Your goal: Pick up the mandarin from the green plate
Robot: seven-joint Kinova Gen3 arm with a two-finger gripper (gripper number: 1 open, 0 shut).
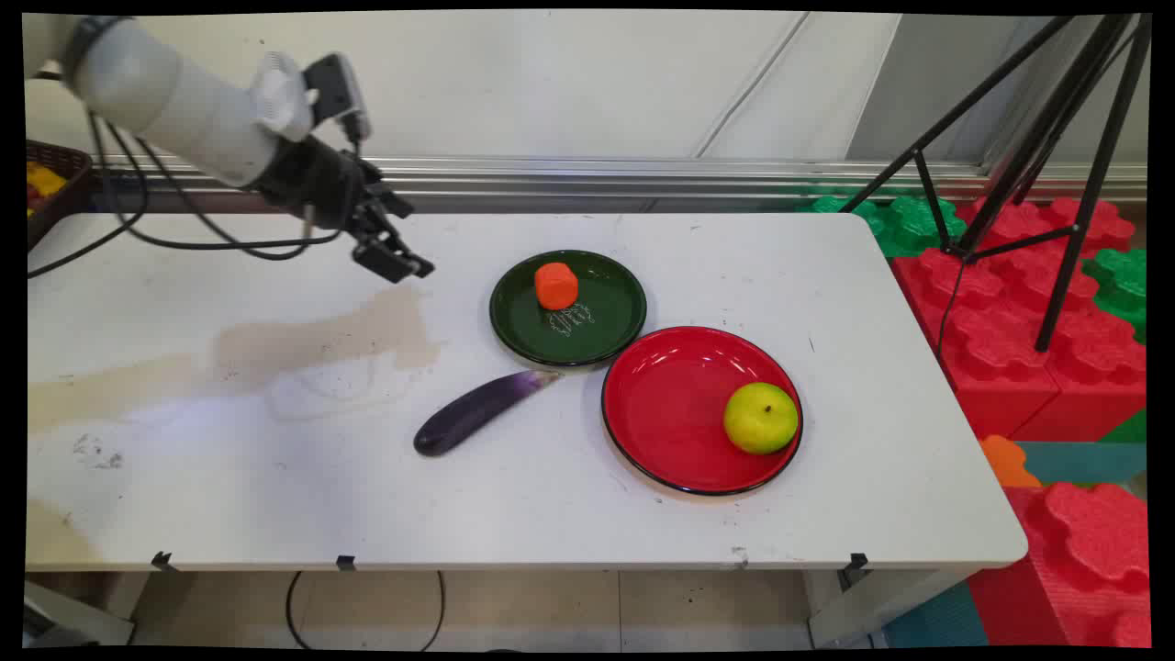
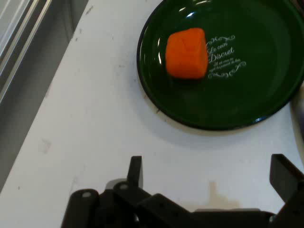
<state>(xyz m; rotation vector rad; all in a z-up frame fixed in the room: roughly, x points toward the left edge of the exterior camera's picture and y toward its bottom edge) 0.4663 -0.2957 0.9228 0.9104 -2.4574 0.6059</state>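
Main view: gripper point(image 1: 397, 260) hangs above the table point(image 1: 229, 477), fingers apart, holding nothing, left of the green plate point(image 1: 606, 335) with its orange block point(image 1: 555, 285).

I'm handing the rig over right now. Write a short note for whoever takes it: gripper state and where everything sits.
Gripper: open, holding nothing, raised over the table's back left part, nearest the green plate.
Orange block: on the green plate.
Red plate: right of the green one and nearer the front; yellow-green fruit on its right side.
Eggplant: lying on the table, its tip close to the green plate's front rim.
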